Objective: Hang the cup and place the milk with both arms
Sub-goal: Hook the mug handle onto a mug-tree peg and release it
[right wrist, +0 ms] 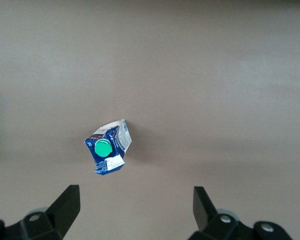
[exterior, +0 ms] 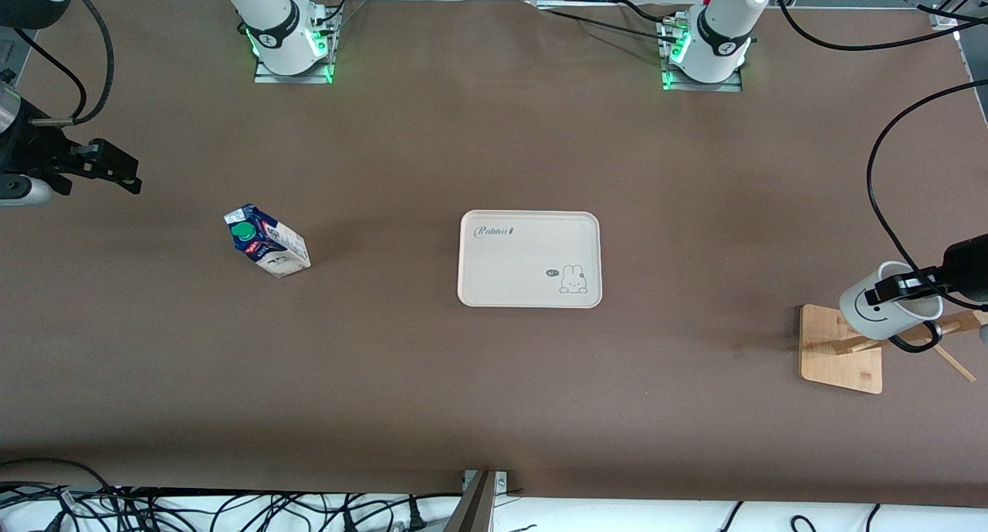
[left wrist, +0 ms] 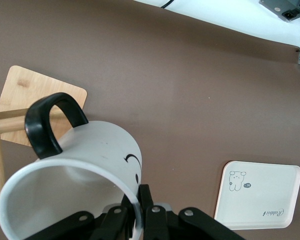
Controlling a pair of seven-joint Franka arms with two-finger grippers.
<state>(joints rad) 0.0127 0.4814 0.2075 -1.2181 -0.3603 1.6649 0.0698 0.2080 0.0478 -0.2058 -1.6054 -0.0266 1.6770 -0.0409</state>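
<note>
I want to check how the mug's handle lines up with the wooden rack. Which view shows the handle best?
The left wrist view: the cup's handle is at its left, arching over the wooden rack's peg. The front view shows only a small black loop at the cup beside the left gripper. The right wrist view shows none of it.

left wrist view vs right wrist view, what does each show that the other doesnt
Only the left wrist view: the left pincer shut on the rim of the white smiley mug, the wooden mug rack under its black handle, and the rabbit tray. Only the right wrist view: the milk carton standing below the open right pincer. Both: the brown table.
</note>
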